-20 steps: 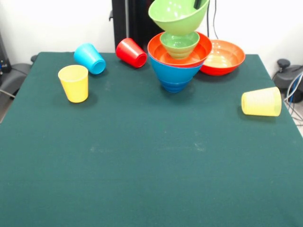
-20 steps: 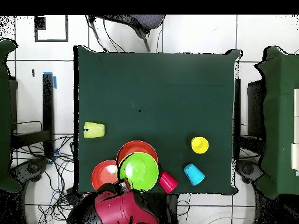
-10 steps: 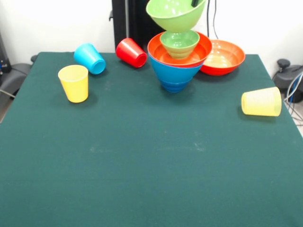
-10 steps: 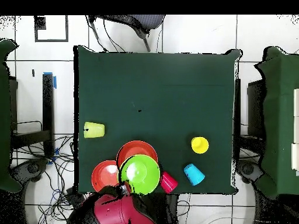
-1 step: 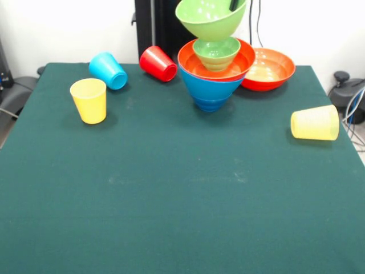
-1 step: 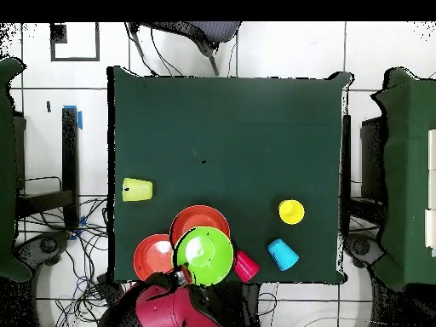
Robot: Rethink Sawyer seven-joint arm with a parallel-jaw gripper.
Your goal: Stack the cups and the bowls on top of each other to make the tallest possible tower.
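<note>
The tower [image 5: 215, 74] of glossy nested plastic bowls stands in the upper middle of the front view, on the green cloth-covered counter [image 5: 182, 188]. A big blue bowl [image 5: 210, 91] sits at its base, a wide orange-red bowl [image 5: 217, 64] nests in it, and a small green bowl [image 5: 216, 53] sits inside that. All three open upward, so the pile's long axis runs straight up.

Above it, at the top edge, a big green bowl [image 5: 210, 18] hangs in the air, mouth up and tilted a little. A dark finger of the gripper [image 5: 235, 4] dips inside its rim at the upper right. The bowl must be clamped by that rim, though the grip itself is cut off by the frame. I judge it is held there to be set on the pile.

Touching the tower's right side lies a second wide orange-red bowl [image 5: 268, 69], mouth up.

To the left a red tapered cup [image 5: 158, 63] and a light blue cup [image 5: 108, 71] lie on their sides. An opaque yellow cup [image 5: 89, 100] stands upright, mouth up, at mid left. A ribbed pale yellow cup [image 5: 315, 123] lies on its side at the right edge, mouth pointing right.
</note>
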